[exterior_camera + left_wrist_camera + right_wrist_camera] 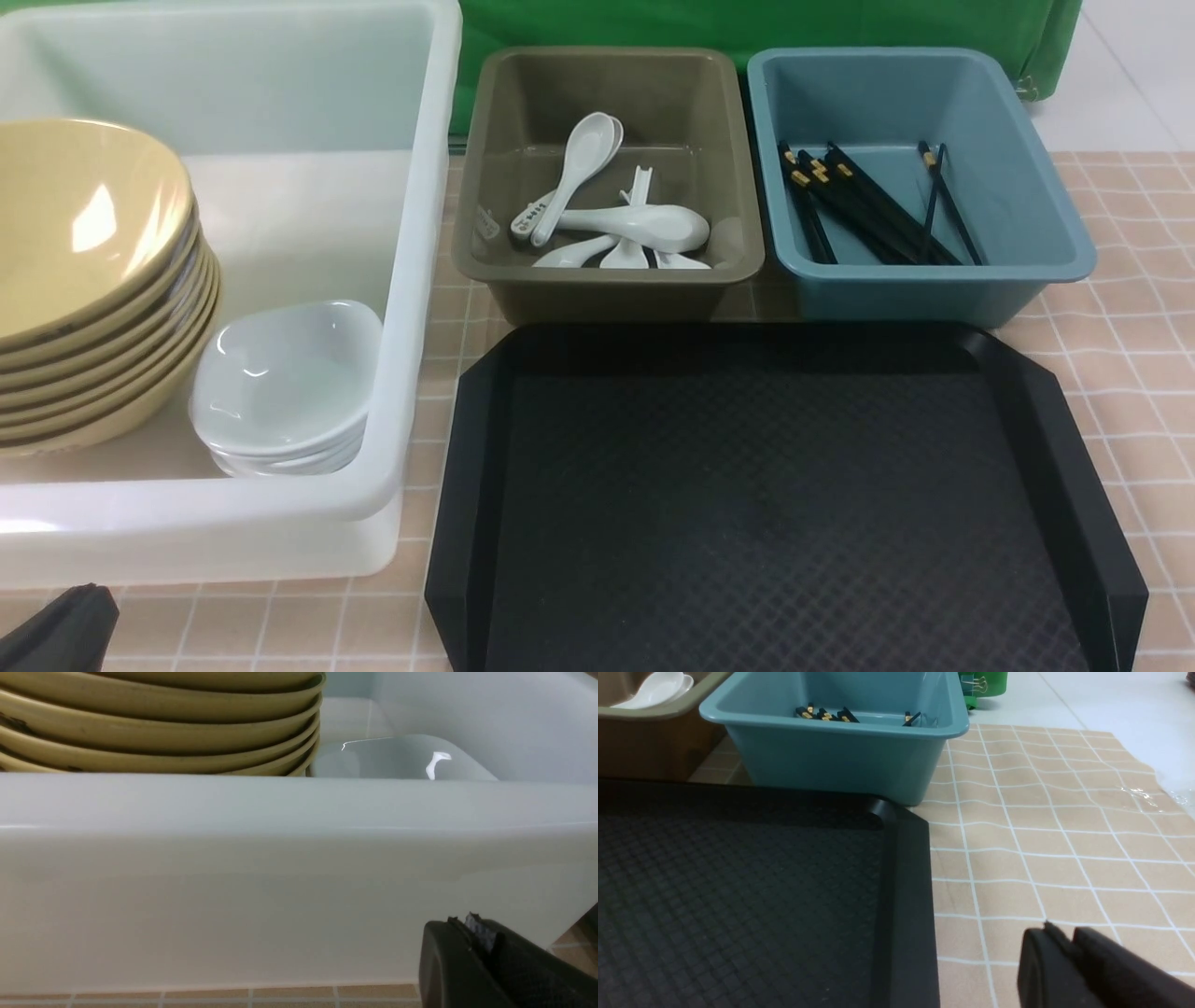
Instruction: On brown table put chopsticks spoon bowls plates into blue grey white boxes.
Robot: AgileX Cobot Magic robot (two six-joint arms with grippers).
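We find the chopsticks (873, 205) lying in the blue box (1055, 233), the white spoons (616, 224) in the grey box (485, 252), and the stacked yellow bowls (84, 280) with the small white plates (280, 383) in the white box (411, 280). The bowl stack is cut off at the front view's left edge. The black tray (784, 504) sits just before the two smaller boxes on the checked table (1130, 373). The left gripper (472, 952) is low beside the white box's outer wall, its fingers pressed together. The right gripper (1064, 961) is over the table beside the tray, partly open and empty.
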